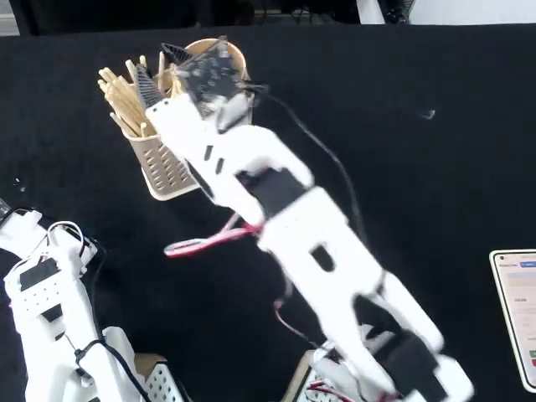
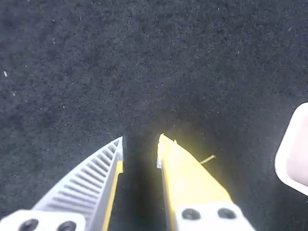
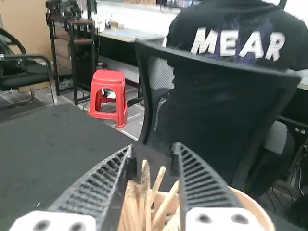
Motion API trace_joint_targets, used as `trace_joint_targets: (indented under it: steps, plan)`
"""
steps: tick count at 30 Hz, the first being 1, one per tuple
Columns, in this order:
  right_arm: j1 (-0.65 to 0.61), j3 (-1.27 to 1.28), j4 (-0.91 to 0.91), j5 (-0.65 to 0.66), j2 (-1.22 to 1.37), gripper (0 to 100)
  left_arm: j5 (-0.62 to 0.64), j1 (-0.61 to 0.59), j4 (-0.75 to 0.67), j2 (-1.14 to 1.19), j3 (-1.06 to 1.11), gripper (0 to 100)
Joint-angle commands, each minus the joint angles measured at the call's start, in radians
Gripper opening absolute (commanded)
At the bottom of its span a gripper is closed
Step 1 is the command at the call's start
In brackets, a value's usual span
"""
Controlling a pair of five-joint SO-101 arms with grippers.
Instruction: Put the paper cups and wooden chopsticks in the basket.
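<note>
Over the basket [image 1: 163,172], my right fingers [image 3: 192,178] stand narrowly parted astride the wooden chopsticks [image 3: 144,192]; I should widen fully, then lift straight.

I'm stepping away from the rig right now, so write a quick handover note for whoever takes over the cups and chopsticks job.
Left end effector: open, empty, parked over the black table.
Right end effector: open, above the basket, with its fingers on either side of the chopstick tips and not clamped on them.
Things: the wooden chopsticks stand in the basket. A paper cup sits right beside them and appears to be in the basket too.
Done: chopsticks in, and the cup apparently in.
Left: check that the cup is properly seated, then probably lift the right arm clear.
</note>
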Motion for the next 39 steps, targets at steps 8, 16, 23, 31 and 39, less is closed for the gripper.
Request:
trace_joint_targets:
  steps: [8, 16, 23, 31, 39]
  plan:
    - [0.198, 0.211, 0.663, 0.014, -0.568, 1.1, -0.196, 0.067, 0.064, -0.081, -0.036, 3]
    - [0.514, 0.579, 0.674, 0.005, -0.725, 1.5, -0.285, 0.282, 0.206, -0.493, 0.074, 3]
    - [0.557, 0.834, 0.674, 0.003, -0.877, 1.5, -0.339, 0.383, 0.307, -0.859, 0.22, 3]
    - [0.569, 1.106, 0.675, 0.005, -1.148, 1.5, -0.341, 0.404, 0.368, -0.984, 0.271, 3]
    - [0.585, 1.376, 0.68, -0.035, -1.5, 1.5, -0.341, 0.403, 0.379, -0.994, 0.38, 3]
